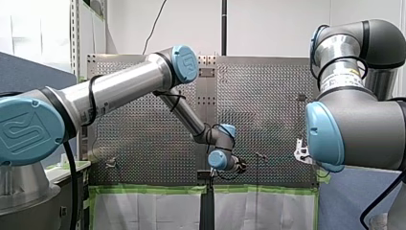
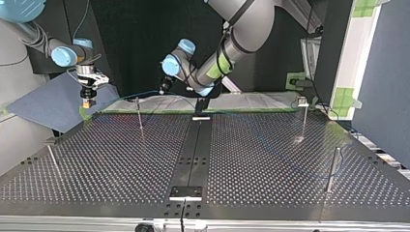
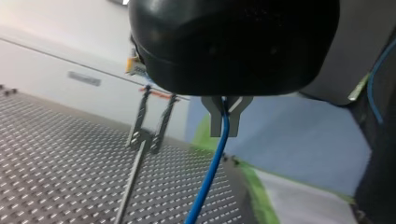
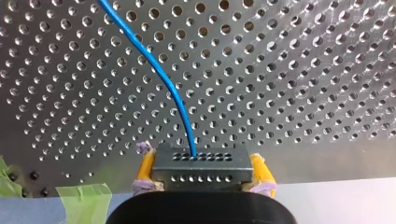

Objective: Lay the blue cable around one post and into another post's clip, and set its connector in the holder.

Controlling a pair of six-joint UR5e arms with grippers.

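Above the far edge of the perforated table (image 2: 270, 164), in the top view, the blue cable (image 4: 159, 70) hangs between both arms. My left gripper (image 3: 227, 122) has its metal fingers closed on the cable. My right gripper (image 4: 202, 169), at that view's far left, clamps its yellow pads on the black connector (image 4: 201, 161). The cable is likely light and limp, so it is best held at the rigid connector.
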